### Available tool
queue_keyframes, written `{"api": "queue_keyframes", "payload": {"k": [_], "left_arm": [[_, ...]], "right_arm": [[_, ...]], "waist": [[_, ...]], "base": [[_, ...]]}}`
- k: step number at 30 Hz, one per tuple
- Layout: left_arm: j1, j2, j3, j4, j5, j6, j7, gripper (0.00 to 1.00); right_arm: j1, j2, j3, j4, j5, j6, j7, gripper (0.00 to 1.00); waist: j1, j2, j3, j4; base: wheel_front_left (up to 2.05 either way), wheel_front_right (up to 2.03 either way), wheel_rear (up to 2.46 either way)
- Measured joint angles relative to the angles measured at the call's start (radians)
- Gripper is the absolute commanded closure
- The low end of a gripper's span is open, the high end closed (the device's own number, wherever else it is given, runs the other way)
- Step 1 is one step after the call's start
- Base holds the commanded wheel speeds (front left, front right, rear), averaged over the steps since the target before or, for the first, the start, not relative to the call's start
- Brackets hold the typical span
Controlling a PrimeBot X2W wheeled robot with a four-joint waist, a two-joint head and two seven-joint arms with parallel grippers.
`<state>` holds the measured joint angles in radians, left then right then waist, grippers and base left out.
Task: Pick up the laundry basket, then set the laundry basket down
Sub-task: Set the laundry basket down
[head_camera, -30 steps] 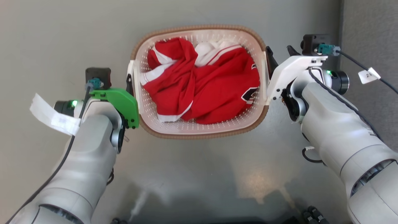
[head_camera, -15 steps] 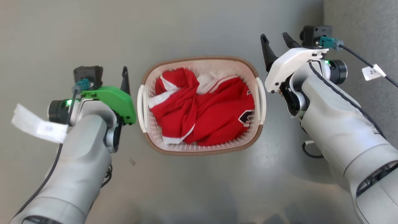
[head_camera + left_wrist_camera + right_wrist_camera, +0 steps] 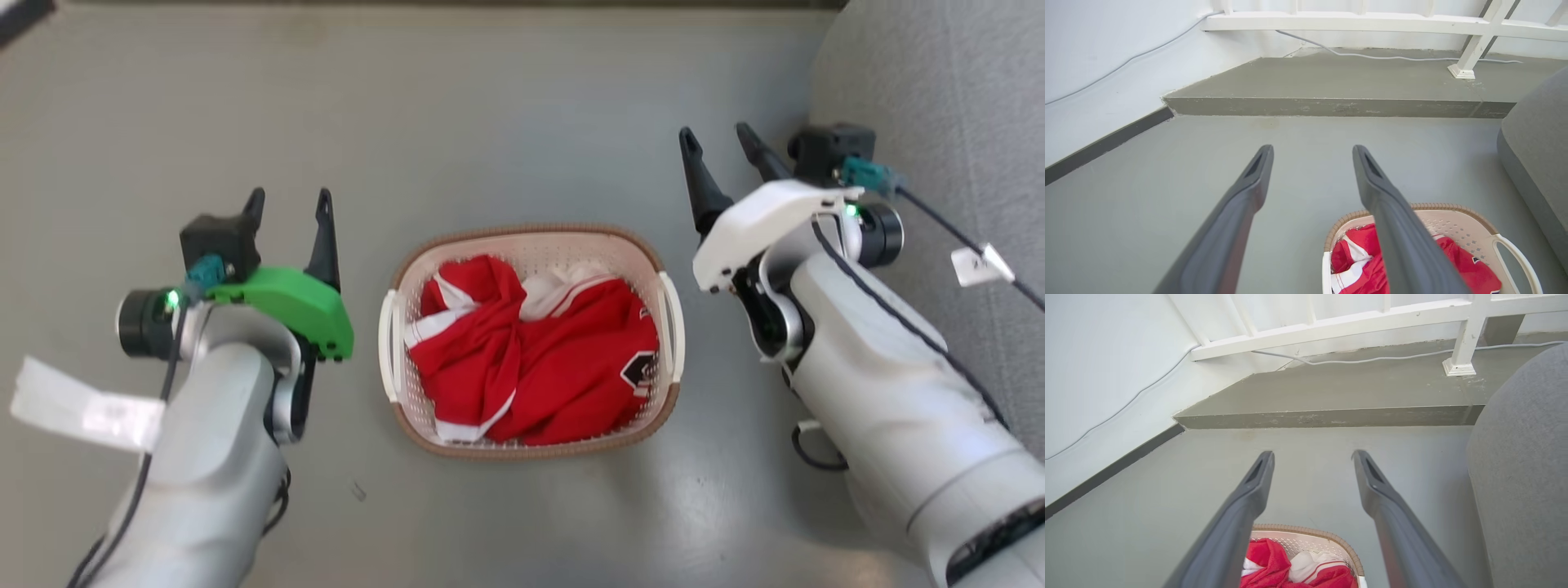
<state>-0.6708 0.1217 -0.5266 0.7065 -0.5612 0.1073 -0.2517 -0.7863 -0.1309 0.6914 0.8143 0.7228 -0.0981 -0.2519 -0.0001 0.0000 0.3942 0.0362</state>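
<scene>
Treat pick-up and set-down as apparently complete: locate small oval cream-white perforated plastic laundry basket [image 3: 522, 232] on grey floor [image 3: 522, 122], between left gripper [image 3: 290, 200] and right gripper [image 3: 714, 135], apart from both, jaws of each spread and empty.

One laundry basket [image 3: 529, 245], two white handles [image 3: 387, 343]. Red-and-white clothing [image 3: 555, 359] inside: probably one garment, bundled, hard to count. Two end effectors: left end effector [image 3: 291, 198], right end effector [image 3: 716, 132], two dark fingers [image 3: 1241, 212] each. Two paper tags [image 3: 82, 404], one per arm.
</scene>
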Motion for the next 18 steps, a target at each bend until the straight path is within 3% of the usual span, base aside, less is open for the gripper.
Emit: {"api": "queue_keyframes", "payload": {"k": [8, 18], "left_arm": [[0.16, 0.001, 0.078, -0.14, 0.072, 0.009, 0.0, 0.0], [0.352, 0.012, 0.146, -0.284, 0.155, 0.01, 0.0, 0.0]], "right_arm": [[0.151, -0.005, -0.098, -0.132, -0.06, -0.01, 0.0, 0.0], [0.327, -0.02, -0.142, -0.271, -0.153, -0.011, 0.0, 0.0]], "waist": [[0.0, 0.0, -0.096, 0.002], [0.0, 0.0, -0.206, -0.003]], "base": [[0.0, 0.0, 0.0], [0.0, 0.0, 0.0]]}}
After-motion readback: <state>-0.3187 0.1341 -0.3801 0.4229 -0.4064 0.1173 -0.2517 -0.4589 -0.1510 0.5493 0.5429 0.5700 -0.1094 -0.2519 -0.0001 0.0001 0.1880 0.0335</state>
